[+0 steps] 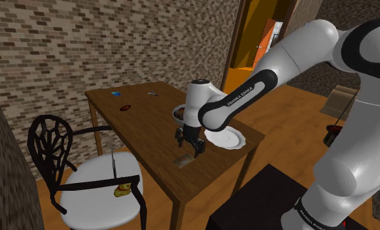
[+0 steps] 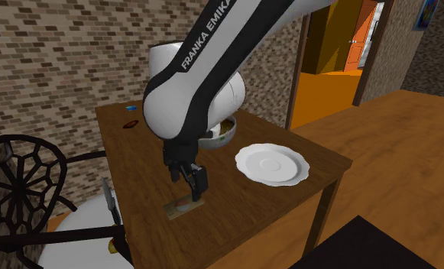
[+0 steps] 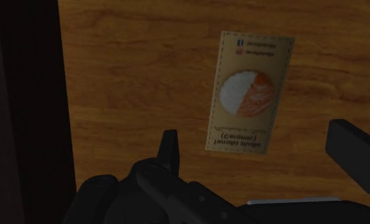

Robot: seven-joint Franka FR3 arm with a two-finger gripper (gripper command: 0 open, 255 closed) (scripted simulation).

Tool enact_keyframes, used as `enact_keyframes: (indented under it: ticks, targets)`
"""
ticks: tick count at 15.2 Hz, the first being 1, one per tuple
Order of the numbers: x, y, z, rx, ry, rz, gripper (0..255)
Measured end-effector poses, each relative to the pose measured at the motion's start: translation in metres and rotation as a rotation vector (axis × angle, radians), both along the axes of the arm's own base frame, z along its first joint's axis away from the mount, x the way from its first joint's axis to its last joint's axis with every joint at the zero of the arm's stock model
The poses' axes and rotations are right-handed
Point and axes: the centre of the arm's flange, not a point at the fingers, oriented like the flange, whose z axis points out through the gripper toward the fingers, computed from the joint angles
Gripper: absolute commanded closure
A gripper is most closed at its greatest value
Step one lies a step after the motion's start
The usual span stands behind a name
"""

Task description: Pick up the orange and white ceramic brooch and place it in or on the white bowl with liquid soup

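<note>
The brooch (image 3: 247, 93) is a round disc, half white and half orange, fixed on a tan printed card (image 3: 235, 137). The card (image 1: 182, 161) lies flat near the front edge of the wooden table (image 1: 142, 124). My gripper (image 1: 196, 149) hangs just above it, pointing down, fingers open and touching nothing. In the wrist view the gripper (image 3: 263, 153) has the card between and beyond its fingertips (image 3: 169, 149). In the second exterior view the gripper (image 2: 191, 183) stands over the card (image 2: 183, 206). The bowl (image 2: 222, 134) sits behind the arm, partly hidden; its rim (image 1: 178, 112) peeks out.
A white plate (image 1: 224, 138) lies beside the bowl, toward the shoulder view's right. Small items, one blue (image 1: 115, 93) and one red (image 1: 124, 108), rest at the table's far end. A black chair (image 1: 51, 140) with a white seat stands close to the table's edge.
</note>
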Motion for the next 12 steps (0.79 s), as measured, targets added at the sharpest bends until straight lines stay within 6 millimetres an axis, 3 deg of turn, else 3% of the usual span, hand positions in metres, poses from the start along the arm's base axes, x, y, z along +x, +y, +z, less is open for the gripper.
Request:
enact_keyframes:
  ticks: [8, 12]
  targets:
    - [0.009, 0.0, -0.047, -0.001, 0.0, -0.036, 0]
    - [0.008, 0.0, -0.049, -0.001, 0.0, -0.036, 0]
